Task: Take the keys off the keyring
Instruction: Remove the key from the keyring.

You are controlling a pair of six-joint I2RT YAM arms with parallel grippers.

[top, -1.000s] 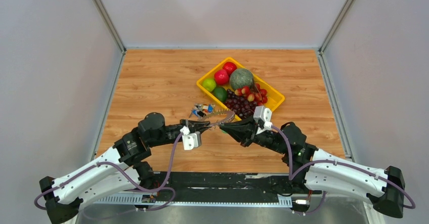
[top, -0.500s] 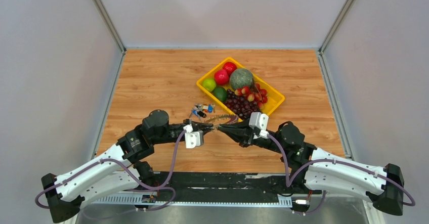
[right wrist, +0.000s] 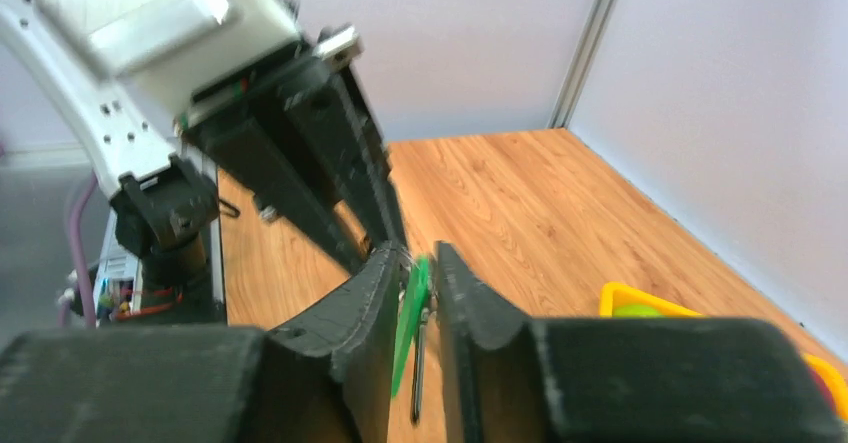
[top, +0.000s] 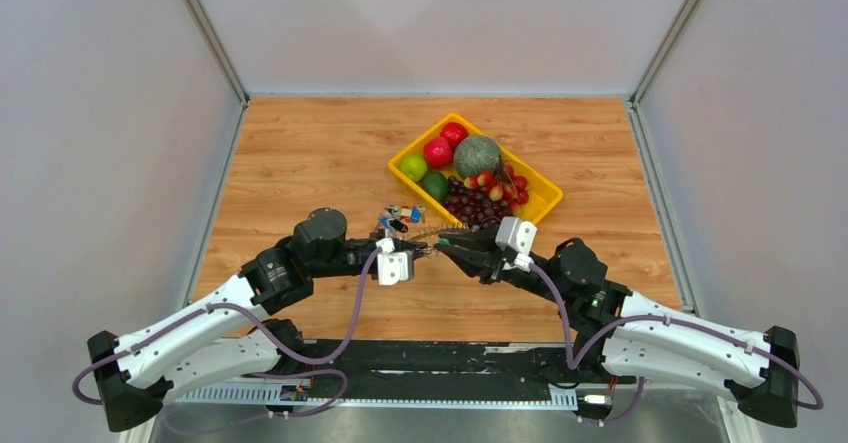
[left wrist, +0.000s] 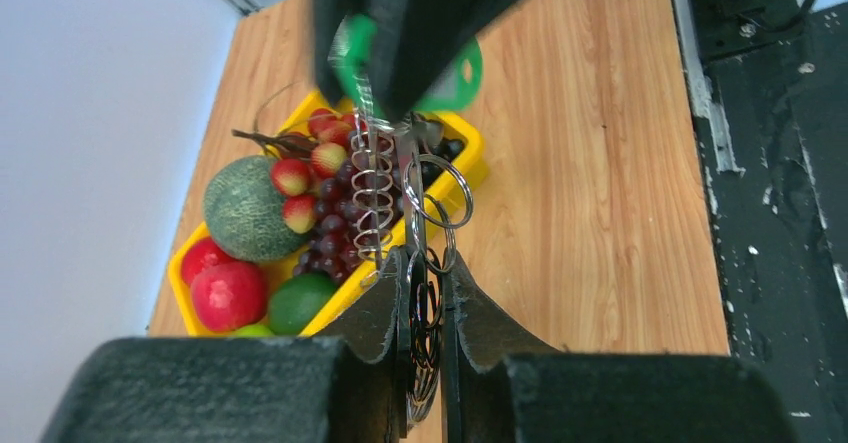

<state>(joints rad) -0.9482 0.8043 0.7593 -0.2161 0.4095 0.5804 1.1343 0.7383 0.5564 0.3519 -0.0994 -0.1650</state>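
I have both arms meeting just off the near corner of the yellow plastic tray (left wrist: 474,158) of fruit, with their fingertips almost touching. My left gripper (left wrist: 423,263) is closed to a narrow slit on the thin metal keyring (left wrist: 425,308), whose loops hang between its two black fingers (left wrist: 378,313). Beyond those fingers, towards the tray, the small silver wire loops sit side by side along the ring. My right gripper (right wrist: 420,255) is opening around the flat green plastic tag (right wrist: 408,313), which sits edge-on between its pads.

From above, the loops form a short arc running from the two grippers towards the tray's near corner. That arc clears the wooden table (top: 300,153). A small bunch of coloured-head keys (top: 400,215) lies on the table to the left of the tray's near corner, just beyond the left gripper. The tray holds a netted green melon (top: 477,155), two red apples (top: 438,151), a green lime (top: 413,167) and dark grapes (top: 478,209).
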